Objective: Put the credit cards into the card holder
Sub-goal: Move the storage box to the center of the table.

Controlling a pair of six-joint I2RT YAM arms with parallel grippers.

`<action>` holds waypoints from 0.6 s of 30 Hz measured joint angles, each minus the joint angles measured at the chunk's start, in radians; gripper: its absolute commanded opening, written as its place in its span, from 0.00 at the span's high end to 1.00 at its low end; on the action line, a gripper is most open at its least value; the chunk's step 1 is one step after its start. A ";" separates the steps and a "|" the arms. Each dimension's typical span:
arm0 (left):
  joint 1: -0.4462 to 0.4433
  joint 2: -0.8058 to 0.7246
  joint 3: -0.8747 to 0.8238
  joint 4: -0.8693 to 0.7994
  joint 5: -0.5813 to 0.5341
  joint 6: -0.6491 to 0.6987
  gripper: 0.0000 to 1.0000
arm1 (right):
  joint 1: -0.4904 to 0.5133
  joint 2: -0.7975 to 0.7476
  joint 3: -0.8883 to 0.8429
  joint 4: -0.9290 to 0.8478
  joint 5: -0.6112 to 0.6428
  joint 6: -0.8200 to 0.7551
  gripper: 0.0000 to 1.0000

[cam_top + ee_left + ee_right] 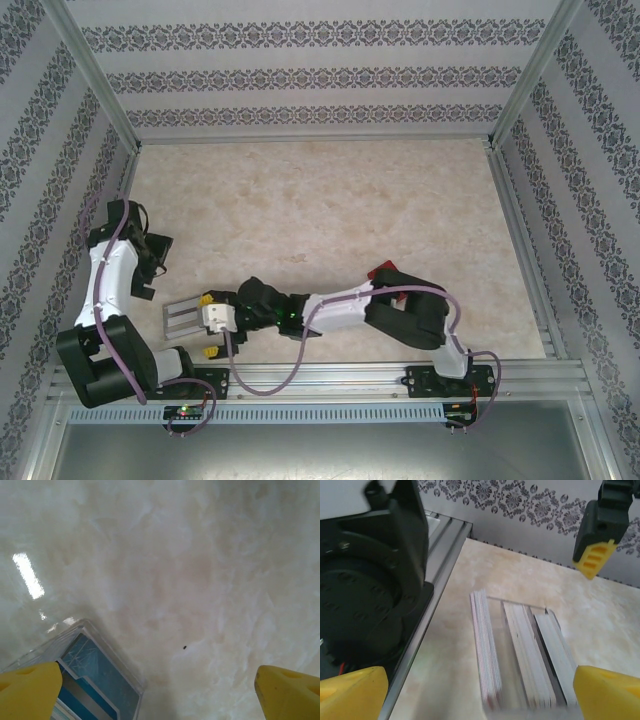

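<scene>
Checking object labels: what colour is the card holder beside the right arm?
The card holder is red; top external view shows it best.

Two white-and-black robot arms, the left arm [108,285] and the right arm [345,305]. Each ends in one gripper with two yellow-tipped fingers, four tips in all. One clear slotted plastic tray [498,630] sits between the jaws of the right gripper [480,695]. It holds three packs of thin rectangular plastic credit cards [527,655] standing on edge, too fine to count singly. Blue card faces show beside one jaw of the left gripper [160,690], number unclear. One small red leather-like card holder [385,271] lies well apart from both pairs of jaws.
</scene>
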 measured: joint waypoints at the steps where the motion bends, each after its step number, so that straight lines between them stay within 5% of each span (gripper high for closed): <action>1: 0.010 -0.001 -0.005 0.000 0.007 0.000 0.01 | 0.000 0.021 0.024 0.000 -0.008 -0.007 0.05; 14: 0.048 -0.033 -0.034 0.005 0.093 0.021 0.01 | -0.035 0.208 0.206 -0.067 -0.006 -0.020 0.29; 18: 0.048 -0.033 -0.032 -0.001 0.116 0.063 0.01 | -0.037 0.208 0.205 -0.058 0.077 -0.006 0.35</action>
